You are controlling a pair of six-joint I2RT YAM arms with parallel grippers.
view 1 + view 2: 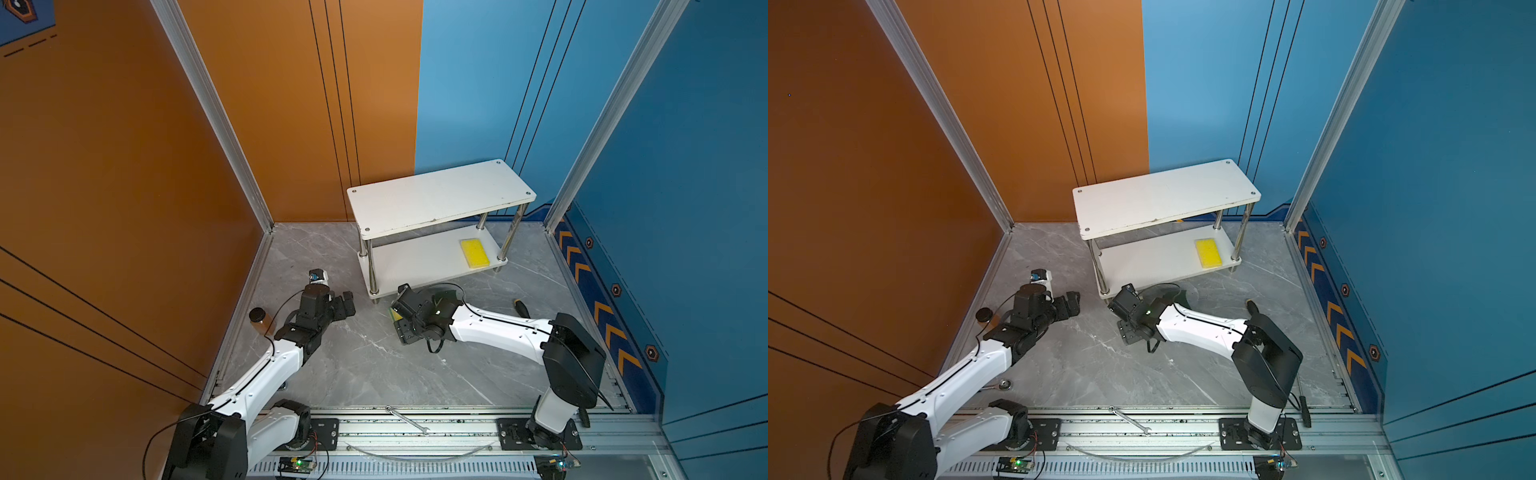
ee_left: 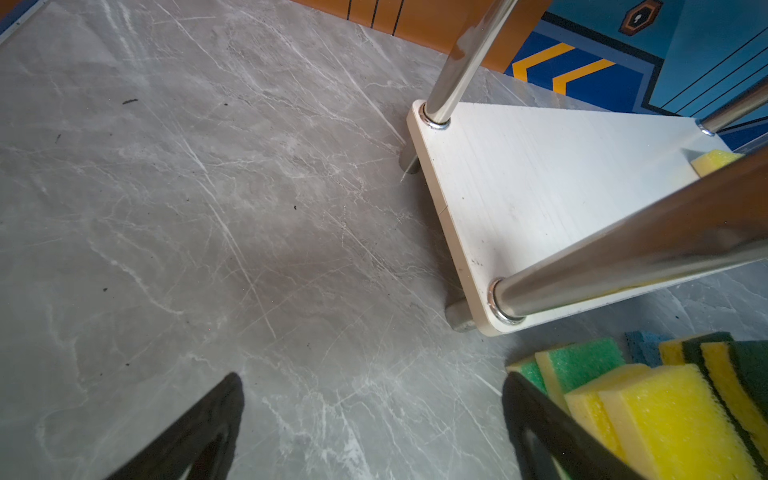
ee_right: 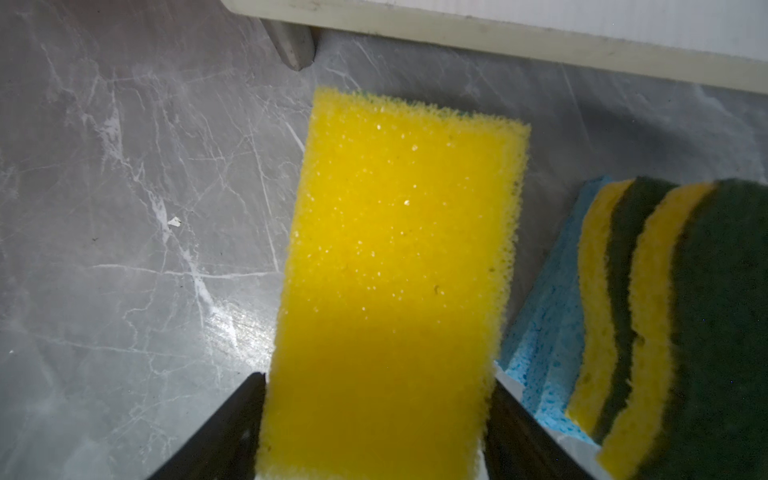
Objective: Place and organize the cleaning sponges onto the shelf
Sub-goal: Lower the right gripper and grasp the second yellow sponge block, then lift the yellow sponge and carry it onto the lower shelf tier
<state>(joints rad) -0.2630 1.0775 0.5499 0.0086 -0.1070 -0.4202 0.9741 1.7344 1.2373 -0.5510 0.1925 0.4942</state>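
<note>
so far just one sponge (image 1: 474, 253) sits on the lower board of the shelf (image 1: 436, 195), right jaws are clamped on a second sponge (image 3: 395, 249) just in front of it, left jaws wide and empty, rest of the pile (image 3: 602, 291) waiting on the surface (image 1: 374, 365)

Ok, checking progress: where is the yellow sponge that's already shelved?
In both top views the yellow sponge lies on the shelf, lower board, right end.

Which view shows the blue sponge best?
Right wrist view: the blue sponge shows a broad face, partly behind two green-topped sponges. Left wrist view catches only a corner; in both top views the right arm hides it.
</note>
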